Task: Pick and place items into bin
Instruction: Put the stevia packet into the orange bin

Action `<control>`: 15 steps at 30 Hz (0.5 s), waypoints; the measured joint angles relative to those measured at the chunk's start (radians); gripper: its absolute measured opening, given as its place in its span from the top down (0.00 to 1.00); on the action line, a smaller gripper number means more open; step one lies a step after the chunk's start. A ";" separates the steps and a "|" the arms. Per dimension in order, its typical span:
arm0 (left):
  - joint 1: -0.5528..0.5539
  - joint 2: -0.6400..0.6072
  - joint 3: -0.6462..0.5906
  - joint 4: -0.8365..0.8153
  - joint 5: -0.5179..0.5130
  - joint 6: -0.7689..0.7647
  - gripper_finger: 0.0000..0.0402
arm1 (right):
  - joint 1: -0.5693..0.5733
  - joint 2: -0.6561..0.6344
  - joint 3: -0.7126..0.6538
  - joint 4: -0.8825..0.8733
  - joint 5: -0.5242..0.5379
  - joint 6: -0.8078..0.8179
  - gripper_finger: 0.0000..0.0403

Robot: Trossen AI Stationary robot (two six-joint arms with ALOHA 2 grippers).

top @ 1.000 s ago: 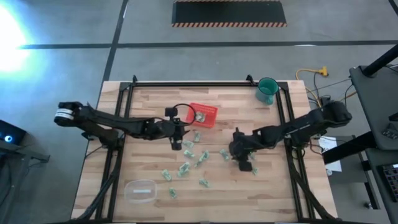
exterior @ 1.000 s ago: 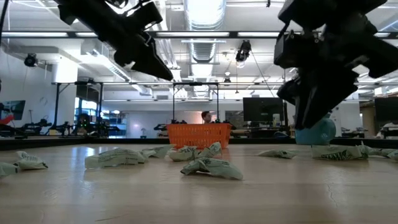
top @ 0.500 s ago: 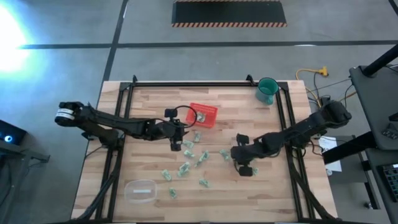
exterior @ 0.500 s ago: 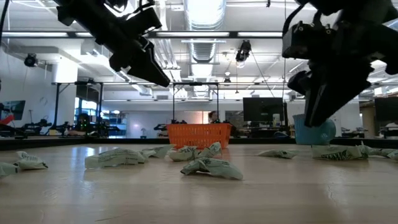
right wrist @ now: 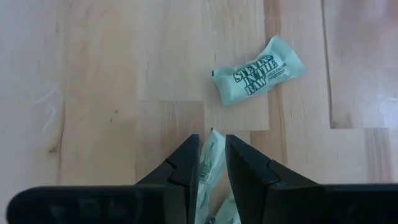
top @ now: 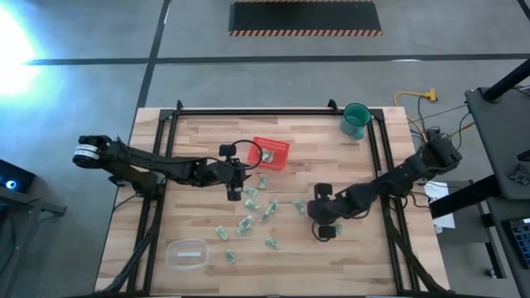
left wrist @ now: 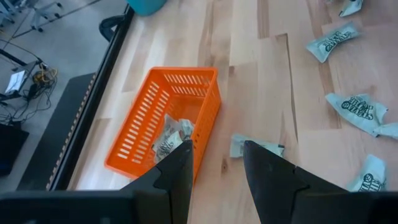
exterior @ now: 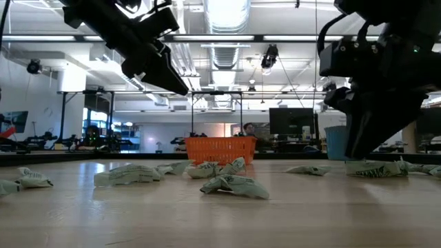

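Note:
Several small pale-green items [top: 248,217] lie scattered flat on the wooden table. The red bin [top: 271,152] stands at the middle far part, with a few items inside [left wrist: 171,140]. My left gripper [left wrist: 214,163] hovers open just near the bin [left wrist: 165,121], nothing between its fingers; in the high view it [top: 234,189] is left of centre. My right gripper [top: 325,225] is right of centre, low over the table, part open over one item [right wrist: 211,155]. Another item [right wrist: 258,78] lies on the wood just beyond it. A pale-green item lies below my right gripper, in line with the gap between its two fingers, one end [right wrist: 212,135] sticking out past the tips. The fingers slant steeply down from above.
A teal cup [top: 356,120] stands at the far right corner. A clear plastic container [top: 186,252] sits at the near left. Black frame rails [top: 377,149] run along the table's sides. Bare wood lies between the right gripper and the near edge.
My right gripper has gone toward the table's near edge and sunk lower, tipping more steeply downward. My left gripper has kept still over the spot near the bin.

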 joint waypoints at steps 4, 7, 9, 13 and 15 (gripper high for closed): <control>0.000 0.000 0.000 -0.008 0.000 0.000 0.69 | 0.000 0.024 0.002 0.004 0.000 0.009 0.83; 0.000 0.000 0.000 -0.008 0.000 -0.001 0.69 | 0.000 0.039 0.002 0.007 0.000 0.009 0.81; 0.000 0.000 0.000 -0.008 0.000 -0.001 0.69 | 0.000 0.046 0.002 0.006 0.000 0.009 0.79; 0.000 0.000 0.000 -0.008 0.000 -0.001 0.69 | 0.000 0.046 0.002 0.005 0.000 0.006 0.78; 0.000 0.000 0.000 -0.008 0.000 -0.001 0.69 | -0.001 0.042 0.002 0.004 0.000 0.000 0.80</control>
